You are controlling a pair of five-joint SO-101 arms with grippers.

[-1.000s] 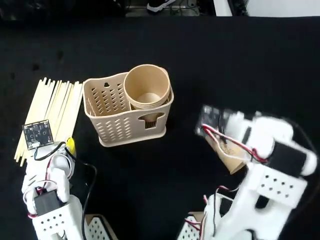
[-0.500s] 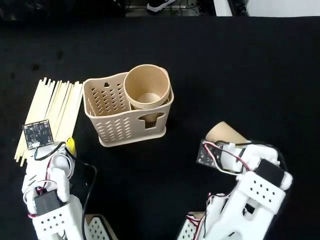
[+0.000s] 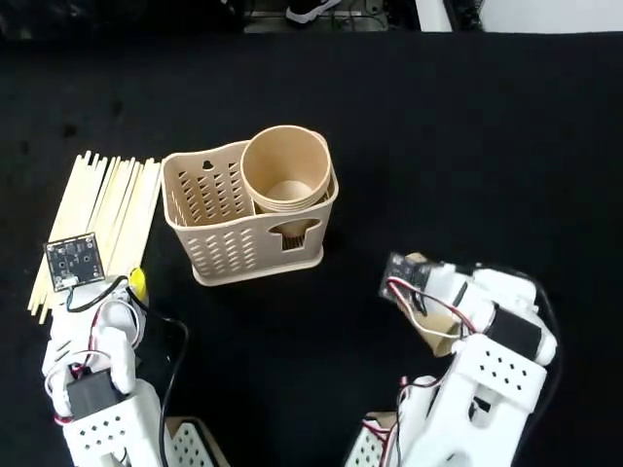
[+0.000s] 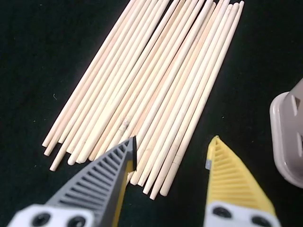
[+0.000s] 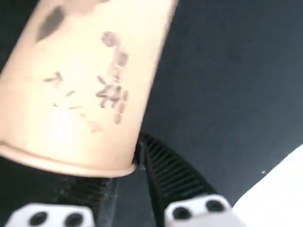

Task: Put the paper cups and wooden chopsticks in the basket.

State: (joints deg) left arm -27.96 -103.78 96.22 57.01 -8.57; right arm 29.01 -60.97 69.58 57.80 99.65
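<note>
On the table (image 3: 467, 126), your task stands partly done.

**Done:** A stack of paper cups (image 3: 285, 175) sits upright in one compartment of the basket (image 3: 234, 243), the one on the side away from the chopsticks. The other compartment holds no chopsticks.

**Cups outstanding:** One loose paper cup (image 5: 80, 80) is outside the basket, well apart from it on the right arm's side. It is tilted with its wide rim toward your right gripper (image 5: 130, 158). As far as the wrist view shows, those jaws are clenched on the cup's wall at the rim. I judge that this cup has yet to be carried over and nested into the stack.

**Chopsticks outstanding:** The wooden chopsticks (image 4: 156, 80) lie flat in a loose bundle just beside the basket, and none is inside it. Your left gripper (image 4: 173, 142) hangs above their near ends with its jaws spread and nothing between them.

**Assessment:** The cups are nearly finished. The chopsticks are not yet started, and I judge them the larger part of what remains.
</note>
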